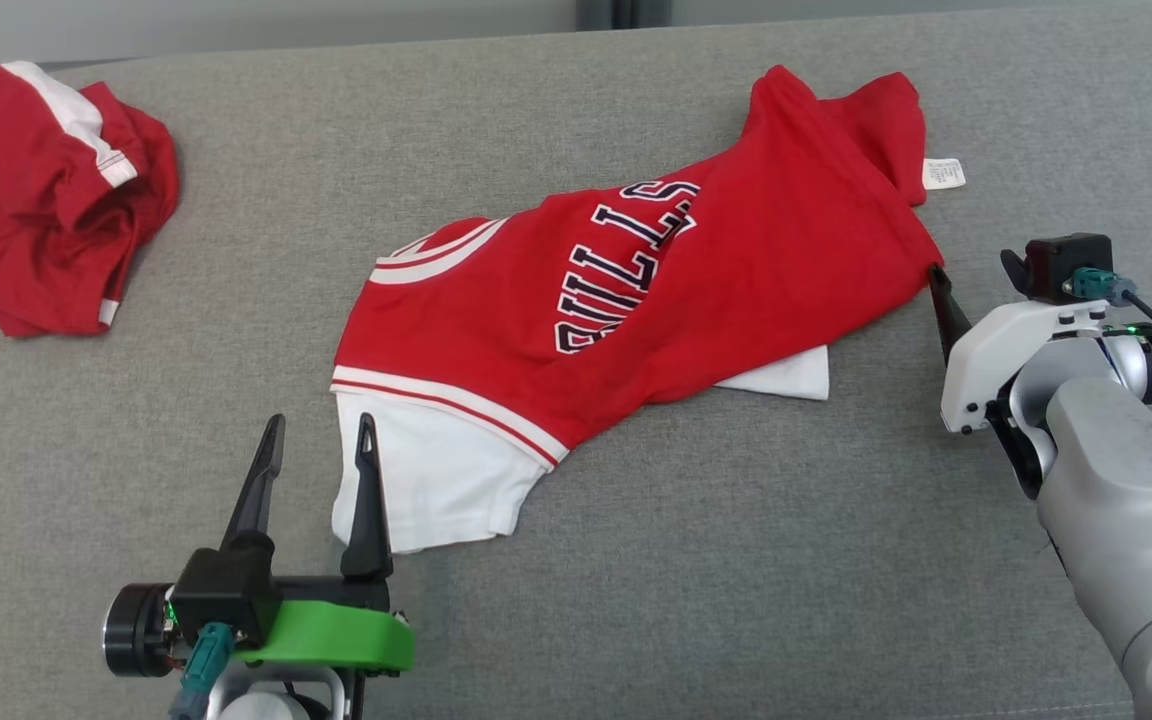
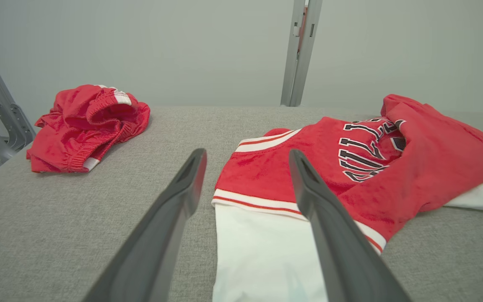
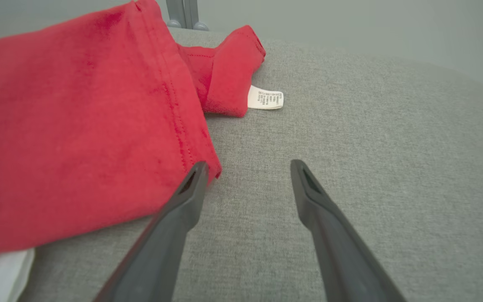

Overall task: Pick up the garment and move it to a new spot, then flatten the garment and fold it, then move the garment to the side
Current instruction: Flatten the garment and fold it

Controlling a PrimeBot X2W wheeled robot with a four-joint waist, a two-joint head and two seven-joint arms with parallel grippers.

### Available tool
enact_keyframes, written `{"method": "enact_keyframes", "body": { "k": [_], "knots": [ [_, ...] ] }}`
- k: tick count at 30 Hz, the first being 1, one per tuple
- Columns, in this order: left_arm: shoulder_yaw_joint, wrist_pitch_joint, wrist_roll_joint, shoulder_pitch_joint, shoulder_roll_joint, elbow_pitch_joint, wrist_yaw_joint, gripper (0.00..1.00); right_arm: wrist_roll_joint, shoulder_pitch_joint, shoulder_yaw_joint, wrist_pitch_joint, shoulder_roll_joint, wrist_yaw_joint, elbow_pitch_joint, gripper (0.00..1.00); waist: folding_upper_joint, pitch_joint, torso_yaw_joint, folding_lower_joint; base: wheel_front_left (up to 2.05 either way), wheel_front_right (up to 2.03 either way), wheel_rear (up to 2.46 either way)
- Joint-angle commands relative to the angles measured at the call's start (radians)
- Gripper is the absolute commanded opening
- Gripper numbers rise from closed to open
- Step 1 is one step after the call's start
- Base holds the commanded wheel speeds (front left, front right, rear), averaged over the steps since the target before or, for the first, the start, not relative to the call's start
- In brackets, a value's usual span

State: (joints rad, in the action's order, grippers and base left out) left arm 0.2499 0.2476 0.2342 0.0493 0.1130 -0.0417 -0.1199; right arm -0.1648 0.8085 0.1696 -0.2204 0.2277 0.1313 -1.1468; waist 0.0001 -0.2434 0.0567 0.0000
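the red jersey with dark block lettering and white sleeves was laid slantwise across the middle of the grey fabric-covered tabletop. not flat at all tbh: its far end by the small white care label was bunched and doubled over, and one white sleeve was stuck out at the near-left end. a second, crumpled red garment with white stripes was parked well apart in the far-left corner.

the left gripper was held with its fingers spread wide and nothing caught between them, with one finger seen over the edge of the white sleeve in the head view. the right gripper was also seen wide and empty, one fingertip just beside the red hem corner.

so the flattening step was judged to be in hand, and no fold could be seen started. for the next move, cloth would need to be pinched at just the hem corner on the right, then pulled so the bunched end gets smoothed. the fingertips would probably have to be pressed low so only one layer is caught.
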Motion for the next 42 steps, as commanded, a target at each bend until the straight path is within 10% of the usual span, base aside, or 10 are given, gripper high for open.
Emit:
{"method": "enact_keyframes", "body": {
  "k": [1, 12, 14, 18, 39, 42],
  "knots": [
    [-0.003, 0.001, -0.005, 0.011, 0.009, 0.000, -0.005, 1.00, -0.012, -0.007, 0.003, 0.008, 0.003, -0.001, -0.005, 1.00, -0.0001, -0.024, 0.032, 0.0000, 0.00, 0.00, 0.00],
    [-0.005, 0.009, 0.009, 0.024, 0.008, -0.013, -0.008, 1.00, -0.064, 0.004, 0.061, 0.068, -0.014, -0.001, -0.042, 0.94, -0.0001, -0.038, 0.080, 0.0000, 0.00, 0.00, 0.00],
    [-0.005, 0.009, 0.009, 0.024, 0.008, -0.014, -0.010, 1.00, -0.072, 0.002, 0.072, 0.074, -0.019, -0.001, -0.045, 0.48, -0.0001, -0.037, 0.079, 0.0000, 0.00, 0.00, 0.00],
    [-0.007, 0.009, 0.010, 0.021, 0.009, -0.013, -0.013, 1.00, -0.090, 0.004, 0.091, 0.068, -0.022, -0.001, -0.040, 0.00, -0.0001, -0.033, 0.067, 0.0000, 0.00, 0.00, 0.00],
    [-0.007, 0.016, 0.025, -0.007, 0.015, -0.011, -0.020, 1.00, -0.136, -0.281, -0.134, -0.040, 0.011, -0.001, 0.198, 0.00, -0.0001, 0.018, -0.047, 0.0000, 0.00, 0.00, 0.00],
    [-0.005, 0.017, 0.028, 0.002, 0.014, -0.018, -0.014, 1.00, -0.098, -0.331, -0.197, -0.043, -0.011, -0.001, 0.246, 0.60, -0.0001, 0.012, -0.049, 0.0000, 0.00, 0.00, 0.00]
  ]
}}
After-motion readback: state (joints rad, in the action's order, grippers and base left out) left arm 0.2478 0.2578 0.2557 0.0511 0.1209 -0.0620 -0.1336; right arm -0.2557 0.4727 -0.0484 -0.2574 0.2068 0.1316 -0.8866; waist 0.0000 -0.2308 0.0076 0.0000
